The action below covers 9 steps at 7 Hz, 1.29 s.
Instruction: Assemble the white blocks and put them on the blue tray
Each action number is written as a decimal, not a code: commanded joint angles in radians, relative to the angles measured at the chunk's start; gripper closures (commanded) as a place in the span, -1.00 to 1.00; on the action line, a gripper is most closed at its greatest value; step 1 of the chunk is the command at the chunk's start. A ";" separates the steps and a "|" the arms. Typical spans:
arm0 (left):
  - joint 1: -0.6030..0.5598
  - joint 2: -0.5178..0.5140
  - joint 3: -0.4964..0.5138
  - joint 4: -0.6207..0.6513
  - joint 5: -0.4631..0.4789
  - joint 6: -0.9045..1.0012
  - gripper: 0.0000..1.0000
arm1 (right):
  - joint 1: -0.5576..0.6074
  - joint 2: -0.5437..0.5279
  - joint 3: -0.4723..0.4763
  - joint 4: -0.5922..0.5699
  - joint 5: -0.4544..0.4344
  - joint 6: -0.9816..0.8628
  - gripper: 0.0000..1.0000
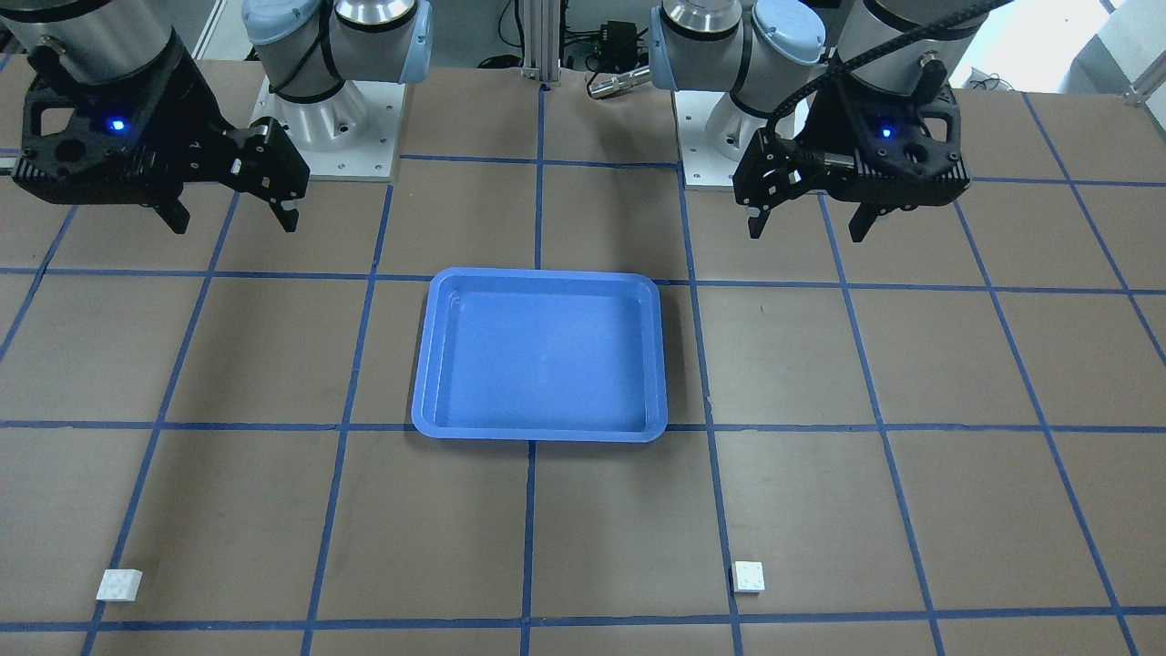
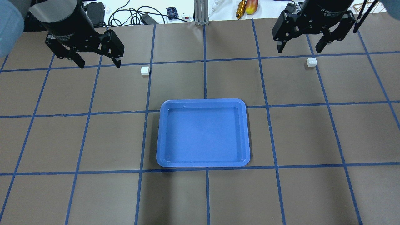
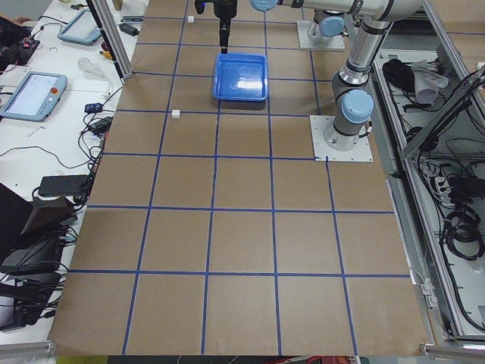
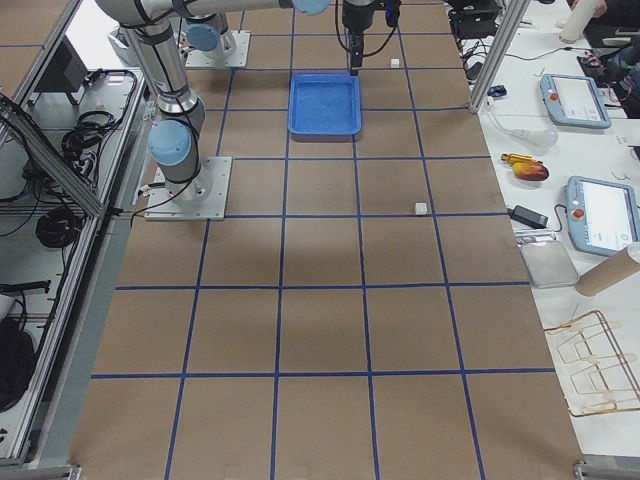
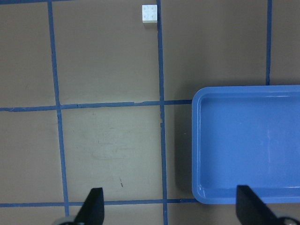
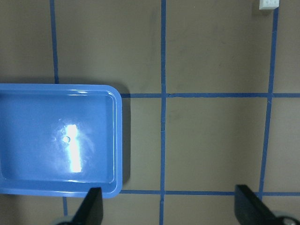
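Observation:
The blue tray lies empty at the table's middle; it also shows in the front view. One white block sits alone beyond the tray's far left corner, and it also shows in the front view and the left wrist view. The other white block sits far right, and it also shows in the front view and the right wrist view. My left gripper hangs open and empty, left of the first block. My right gripper hangs open and empty, just left of the second block.
Brown table with a blue tape grid. The two arm bases stand at the robot's edge. Cables, a gold cylinder and other clutter lie beyond the far edge. Tablets lie on side benches.

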 commanded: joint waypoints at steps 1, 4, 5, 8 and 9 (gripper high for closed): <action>-0.008 -0.001 -0.002 0.000 0.008 0.001 -1.00 | -0.094 0.057 0.027 0.015 0.008 -0.175 -1.00; 0.003 -0.174 0.001 0.153 0.003 0.039 -1.00 | -0.170 0.151 0.056 -0.057 -0.009 -0.557 -1.00; 0.003 -0.281 0.003 0.262 0.006 0.041 -1.00 | -0.204 0.206 0.057 -0.168 -0.013 -0.658 -1.00; 0.009 -0.533 0.019 0.510 0.014 0.039 -1.00 | -0.292 0.309 0.056 -0.318 0.008 -0.959 -1.00; 0.012 -0.590 0.056 0.532 0.014 0.039 -1.00 | -0.322 0.347 0.056 -0.406 0.063 -1.013 -1.00</action>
